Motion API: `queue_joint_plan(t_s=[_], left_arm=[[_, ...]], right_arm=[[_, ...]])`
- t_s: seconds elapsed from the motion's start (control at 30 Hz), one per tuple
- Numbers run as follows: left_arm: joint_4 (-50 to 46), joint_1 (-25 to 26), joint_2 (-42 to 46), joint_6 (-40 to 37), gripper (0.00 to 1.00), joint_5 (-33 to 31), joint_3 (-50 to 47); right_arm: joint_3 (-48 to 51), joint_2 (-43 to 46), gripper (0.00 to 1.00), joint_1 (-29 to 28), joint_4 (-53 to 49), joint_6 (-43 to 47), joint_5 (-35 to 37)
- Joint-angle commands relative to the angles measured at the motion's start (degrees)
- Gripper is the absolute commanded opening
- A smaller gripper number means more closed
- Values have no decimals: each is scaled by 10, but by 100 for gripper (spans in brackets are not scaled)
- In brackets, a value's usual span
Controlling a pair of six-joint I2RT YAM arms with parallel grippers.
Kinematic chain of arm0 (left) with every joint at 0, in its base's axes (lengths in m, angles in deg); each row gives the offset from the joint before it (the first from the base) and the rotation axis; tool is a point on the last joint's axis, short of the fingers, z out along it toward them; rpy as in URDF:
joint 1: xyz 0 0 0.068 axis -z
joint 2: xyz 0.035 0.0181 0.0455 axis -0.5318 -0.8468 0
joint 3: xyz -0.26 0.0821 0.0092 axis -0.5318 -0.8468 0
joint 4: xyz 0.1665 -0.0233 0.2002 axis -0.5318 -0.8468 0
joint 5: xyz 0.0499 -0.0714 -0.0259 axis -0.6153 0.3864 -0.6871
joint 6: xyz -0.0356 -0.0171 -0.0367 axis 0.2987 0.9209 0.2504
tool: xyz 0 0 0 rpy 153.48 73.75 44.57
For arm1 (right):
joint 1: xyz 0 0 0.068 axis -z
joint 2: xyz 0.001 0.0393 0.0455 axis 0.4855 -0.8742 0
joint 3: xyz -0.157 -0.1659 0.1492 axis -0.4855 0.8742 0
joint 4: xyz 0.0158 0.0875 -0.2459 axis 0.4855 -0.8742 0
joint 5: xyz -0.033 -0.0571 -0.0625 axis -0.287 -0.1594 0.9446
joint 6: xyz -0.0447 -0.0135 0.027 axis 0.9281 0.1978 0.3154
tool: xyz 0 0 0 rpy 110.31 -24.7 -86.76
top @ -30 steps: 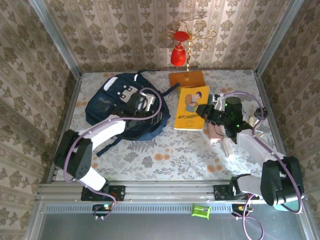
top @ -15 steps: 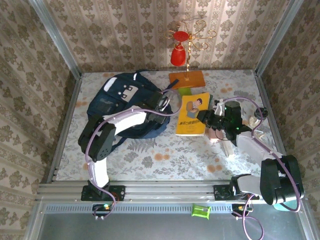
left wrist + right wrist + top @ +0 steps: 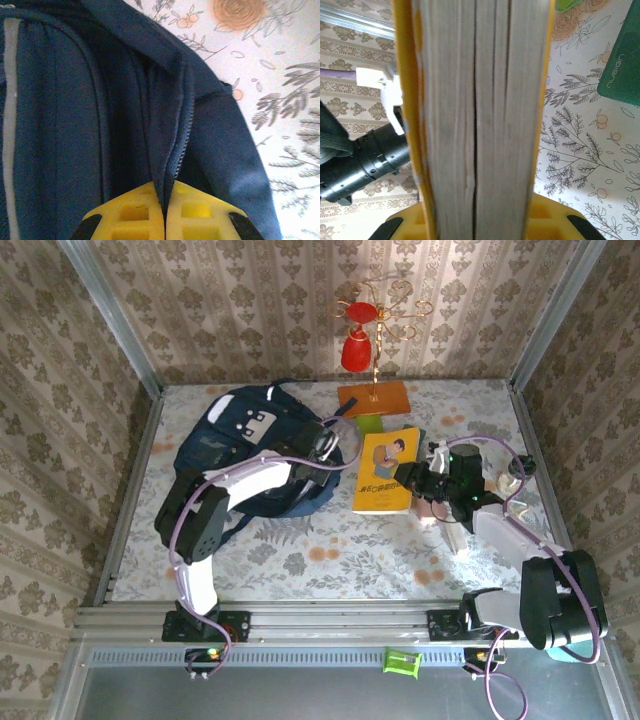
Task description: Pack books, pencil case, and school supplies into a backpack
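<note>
Since the earlier top view, the left arm has swung across the backpack to its right-hand edge, and the left gripper has closed there. Its wrist view shows the yellow fingers pressed together with a fold of navy fabric beside the zip line pinched between them. This grip probably serves to lift or hold the bag's opening, though whether the zip is undone cannot be judged from these views.

The right gripper has drifted slightly toward the near edge of the table and holds the yellow book by its near right edge; its wrist view looks up the page block, clamped between narrowly parted jaws. A dark green oblong lies on the cloth just beside the book, and a light green piece sits near the orange base of the ornament stand. The book remains outside the backpack, between the two arms, so packing has not begun.

Surface: a pale floral tablecloth. Enclosure: damask-patterned walls on three sides, with an aluminium rail at the near edge.
</note>
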Motion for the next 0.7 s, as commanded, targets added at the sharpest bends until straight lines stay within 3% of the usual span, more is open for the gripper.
queue_joint_plan(t_s=[0.0,0.17,0.33,0.47,0.67], left_arm=[[17,-7,101,-3,0,53,-26],[59,-36,241,1,0,109,-92],[89,-88,348,6,0,171,-136],[101,-123,403,15,0,212,-148],[100,-140,407,57,0,214,-136]], right_arm=[[-16,12,0,-12,-14,35,-22],[-60,-9,0,-87,-51,50,-61],[-108,-71,0,-177,4,-9,-77],[-173,-166,0,-226,46,-62,-43],[-264,-322,0,-277,168,-195,92]])
